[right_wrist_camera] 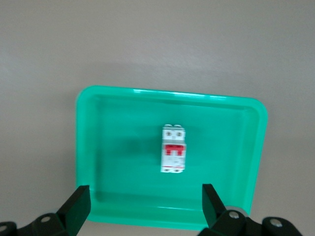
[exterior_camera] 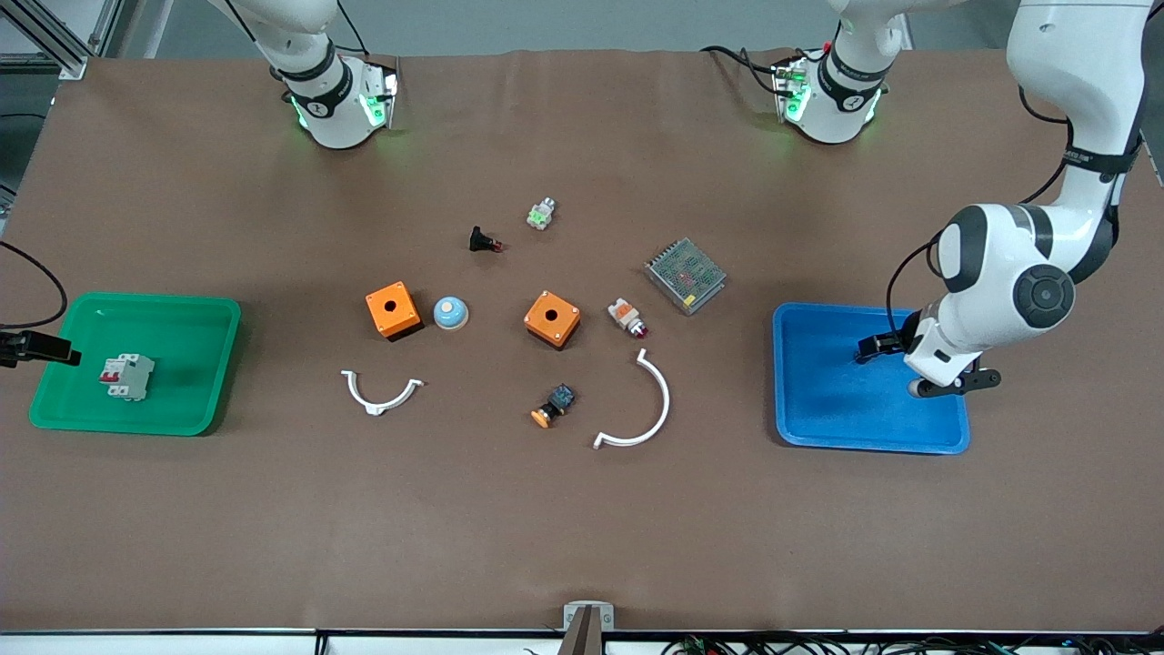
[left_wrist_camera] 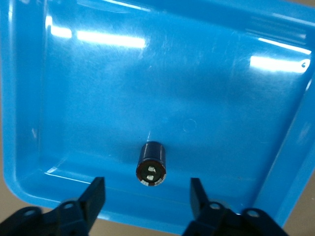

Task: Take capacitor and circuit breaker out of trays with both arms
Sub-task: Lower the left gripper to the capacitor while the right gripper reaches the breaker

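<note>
Black fingers (left_wrist_camera: pixel 93 196) of the left gripper (left_wrist_camera: pixel 147 199) stand spread and released over the blue tray (left_wrist_camera: pixel 29 98), holding nothing; the capacitor (left_wrist_camera: pixel 151 164) — a dark cylinder with a silvery end — stands upright on the tray floor between them, touching neither. In the front view the left gripper (exterior_camera: pixel 896 350) hangs low over that blue tray (exterior_camera: pixel 837 409) at the left arm's end of the tabletop (exterior_camera: pixel 582 528), and the capacitor is hidden by the arm.

Fingers (right_wrist_camera: pixel 78 201) of the right gripper (right_wrist_camera: pixel 145 204) are likewise spread and empty, above the green tray (right_wrist_camera: pixel 88 147). The breaker (right_wrist_camera: pixel 173 149) — a white block with red levers — lies flat near the middle of the tray floor, apart from the walls. In the front view the breaker (exterior_camera: pixel 126 376) rests in the green tray (exterior_camera: pixel 182 314) at the right arm's end of the tabletop; only a dark piece of the right gripper (exterior_camera: pixel 32 348) shows at the edge of the view, over the tray's outer rim.

Between the trays lie two orange boxes (exterior_camera: pixel 393 309), a blue-white dome (exterior_camera: pixel 450 313) just beside one of them, two white curved clips (exterior_camera: pixel 380 391), an orange-capped button (exterior_camera: pixel 553 406) and a metal mesh module (exterior_camera: pixel 685 275)
</note>
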### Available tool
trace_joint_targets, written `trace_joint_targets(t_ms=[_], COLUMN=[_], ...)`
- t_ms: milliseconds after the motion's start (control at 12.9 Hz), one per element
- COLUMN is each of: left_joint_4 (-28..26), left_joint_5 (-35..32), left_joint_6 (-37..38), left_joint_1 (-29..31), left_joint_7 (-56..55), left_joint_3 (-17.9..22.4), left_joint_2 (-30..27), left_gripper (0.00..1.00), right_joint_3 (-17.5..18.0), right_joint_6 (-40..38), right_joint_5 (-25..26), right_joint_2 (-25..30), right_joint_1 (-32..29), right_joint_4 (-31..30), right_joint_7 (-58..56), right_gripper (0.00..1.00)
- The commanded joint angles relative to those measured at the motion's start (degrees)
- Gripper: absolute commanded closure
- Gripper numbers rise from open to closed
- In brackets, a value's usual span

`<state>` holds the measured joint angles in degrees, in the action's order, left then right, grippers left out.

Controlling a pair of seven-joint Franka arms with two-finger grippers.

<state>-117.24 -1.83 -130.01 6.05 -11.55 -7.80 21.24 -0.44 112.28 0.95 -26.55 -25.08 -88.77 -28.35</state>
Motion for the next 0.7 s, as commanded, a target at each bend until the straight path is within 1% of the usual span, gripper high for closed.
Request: trace_joint_targets(t_ms=[0,232,310,542,619], left_joint_4=[-0.18,-0.27,-0.27,-0.18,-0.18], left_joint_5=[-0.37,-0.45,-0.45,-0.54,-0.54], left_joint_6=[-1.3,-1.73,-2.08,-3.31,-3.58], left_joint_1=[0.19,0.19,0.27,0.19,0.19], left_joint_7=[-0.32,-0.31,-0.31,-0.31,-0.31], left_joint_3=[-0.28,-0.28,-0.28,-0.28,-0.28], left_joint_2=[1.69,2.84,3.19,4.59,4.86], left_gripper=[0.28,0.32,0.34,0.39,0.41], right_joint_3=[0.97,0.97,0.97,0.79,0.7], right_joint_6=[1.43,5.21,5.83,6.1,6.02], right_joint_5=[0.54,0.98,0.98,1.07,1.68], right_joint_2=[-6.39,-11.31,-12.37,-13.79,-13.7], right_joint_1=[-3.13,-3.92,-3.75,-2.0,-1.29], right_joint_4=[5.0,6.5,6.5,6.42,6.24], right_joint_7=[-8.98,-9.44,-9.44,-7.87,-4.9], right_gripper=[0.0,0.0,0.0,0.0,0.0])
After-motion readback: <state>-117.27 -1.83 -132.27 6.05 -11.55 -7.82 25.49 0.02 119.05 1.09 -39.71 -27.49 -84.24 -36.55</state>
